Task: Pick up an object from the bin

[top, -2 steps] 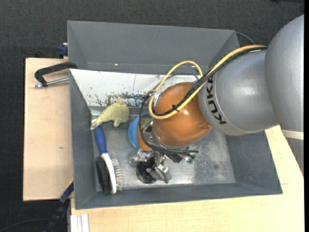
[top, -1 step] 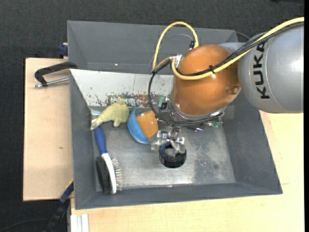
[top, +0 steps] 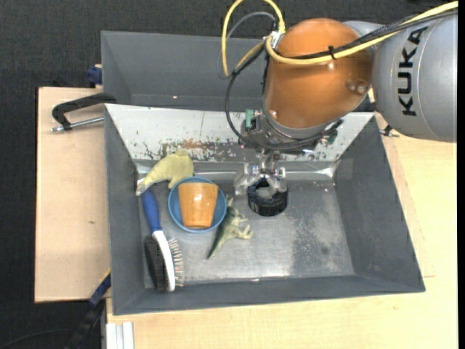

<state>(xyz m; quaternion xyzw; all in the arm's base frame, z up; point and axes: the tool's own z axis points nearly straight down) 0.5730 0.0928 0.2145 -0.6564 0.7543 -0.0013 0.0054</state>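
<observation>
My gripper [top: 266, 184] hangs in the middle of the bin, right over a small black round object [top: 267, 201] that lies on the floor there. Its metal fingers reach down to the top of that black piece, one on each side, and seem to touch it. Left of it stands an orange cup inside a blue bowl [top: 196, 203]. A small green toy dinosaur [top: 232, 230] lies just below and left of the black piece.
A yellow-green soft toy [top: 168, 169] lies at the back left. A hairbrush with a blue handle and black head [top: 159, 247] lies along the left wall. The arm's orange cover hides the bin's back right part.
</observation>
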